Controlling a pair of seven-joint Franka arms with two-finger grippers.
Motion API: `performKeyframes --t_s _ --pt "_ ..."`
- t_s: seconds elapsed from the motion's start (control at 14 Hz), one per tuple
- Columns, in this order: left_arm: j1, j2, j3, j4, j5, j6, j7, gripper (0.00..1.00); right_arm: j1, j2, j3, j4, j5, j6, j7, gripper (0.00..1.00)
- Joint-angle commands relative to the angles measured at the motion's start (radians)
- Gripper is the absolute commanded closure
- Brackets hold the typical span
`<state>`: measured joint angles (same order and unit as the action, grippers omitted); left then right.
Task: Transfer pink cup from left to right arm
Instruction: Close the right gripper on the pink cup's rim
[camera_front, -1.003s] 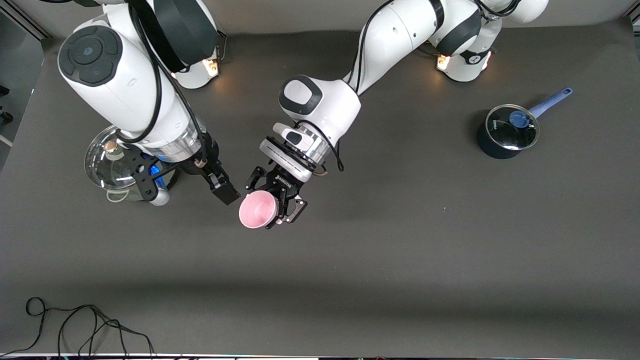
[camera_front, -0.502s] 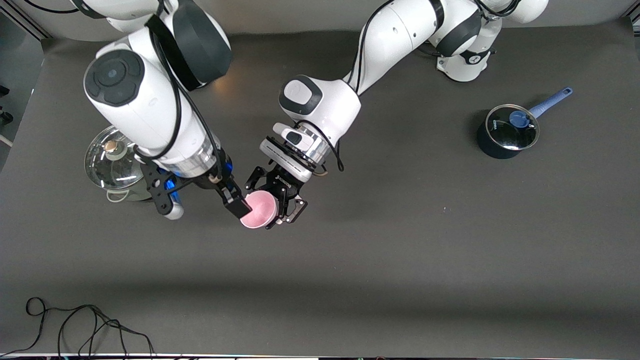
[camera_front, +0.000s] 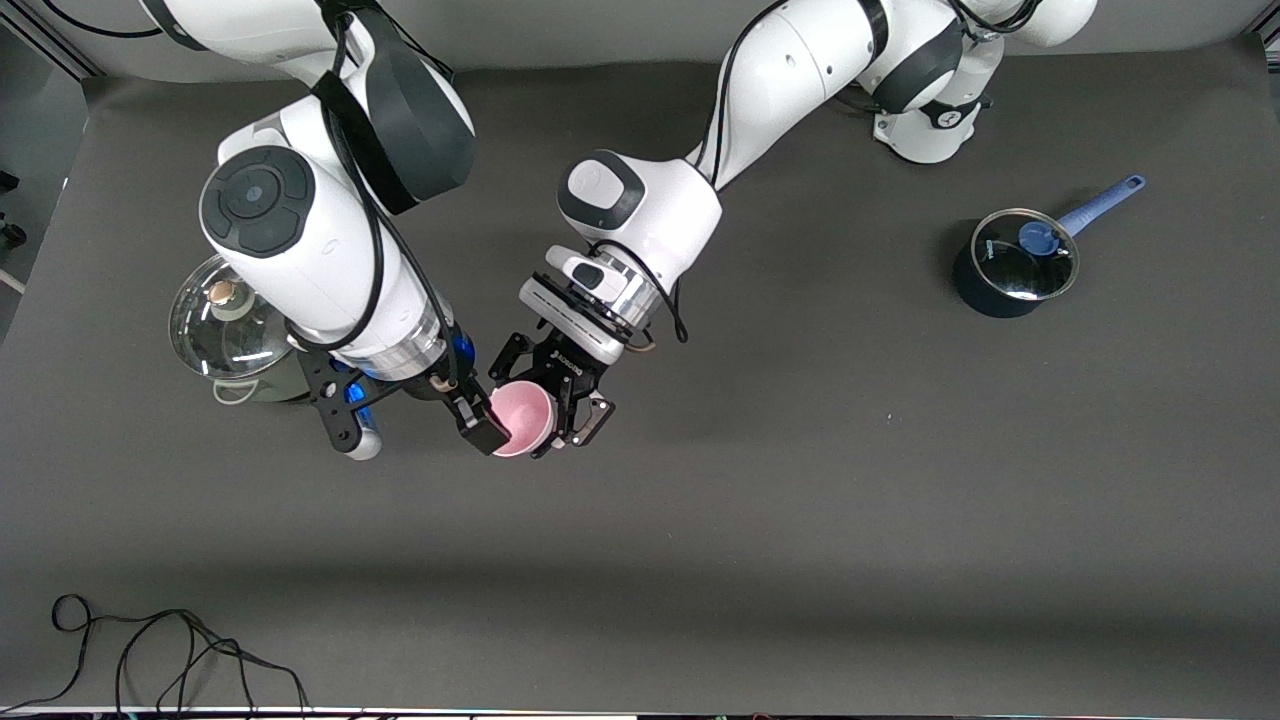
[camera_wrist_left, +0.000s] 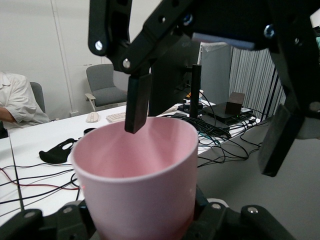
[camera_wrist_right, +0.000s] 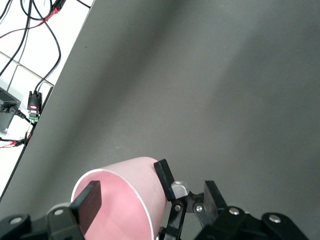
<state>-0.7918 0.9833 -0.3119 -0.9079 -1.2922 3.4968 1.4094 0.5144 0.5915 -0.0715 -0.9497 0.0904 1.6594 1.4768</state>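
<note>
The left gripper (camera_front: 560, 400) is squeezing the pink cup (camera_front: 522, 418) around its bottom part, up in the air over the middle of the table (camera_front: 800, 500). It is holding the cup roughly upright, so the open mouth is facing up. I think that is on purpose: the rim is left free for the other arm to take.

The right gripper (camera_front: 478, 425) is up at the cup's mouth with its fingers spread apart, not squeezing yet. In the left wrist view, one dark finger (camera_wrist_left: 137, 102) is poking down just inside the cup (camera_wrist_left: 137, 175), and the other finger (camera_wrist_left: 277, 137) is hanging outside, a little way off from the cup. So the cup's wall is sitting between the two fingers. The right wrist view is showing the same thing, with one finger (camera_wrist_right: 86, 206) inside the pink cup (camera_wrist_right: 125, 200) and one (camera_wrist_right: 165, 177) outside.

I am guessing the next job is for the right fingers to pinch the wall, and only then for the left gripper to let go. If it lets go too soon, the cup could drop.

A glass-lidded pot (camera_front: 225, 325) is sitting toward the right arm's end, and a dark pot with a blue handle (camera_front: 1015, 265) toward the left arm's end. Nobody is touching them.
</note>
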Motion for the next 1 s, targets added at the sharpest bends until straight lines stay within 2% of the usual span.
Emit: performKeyframes --t_s 0.0,0.14,0.29,0.43,0.72,0.93 --pt "-0.015 -0.008 0.017 0.003 -0.004 0.01 -0.021 1.0 0.004 0.017 0.007 0.045 0.014 -0.023 0.025 0.12" --pt "-0.015 -0.008 0.019 0.003 -0.004 0.01 -0.021 1.0 0.006 0.016 0.019 0.045 0.014 -0.044 0.025 0.13" --pt "-0.015 -0.008 0.019 0.003 -0.004 0.008 -0.021 1.0 0.006 0.014 0.019 0.045 0.014 -0.05 0.025 0.25" --pt "-0.015 -0.008 0.019 0.003 -0.004 0.008 -0.021 1.0 0.006 0.014 0.019 0.045 0.014 -0.049 0.025 0.46" --pt "-0.015 -0.008 0.019 0.003 -0.004 0.01 -0.021 1.0 0.006 0.014 0.016 0.046 0.008 -0.049 0.022 1.0" --pt "-0.015 -0.008 0.019 0.003 -0.004 0.01 -0.021 1.0 0.006 0.013 0.016 0.046 0.002 -0.049 0.019 1.0"
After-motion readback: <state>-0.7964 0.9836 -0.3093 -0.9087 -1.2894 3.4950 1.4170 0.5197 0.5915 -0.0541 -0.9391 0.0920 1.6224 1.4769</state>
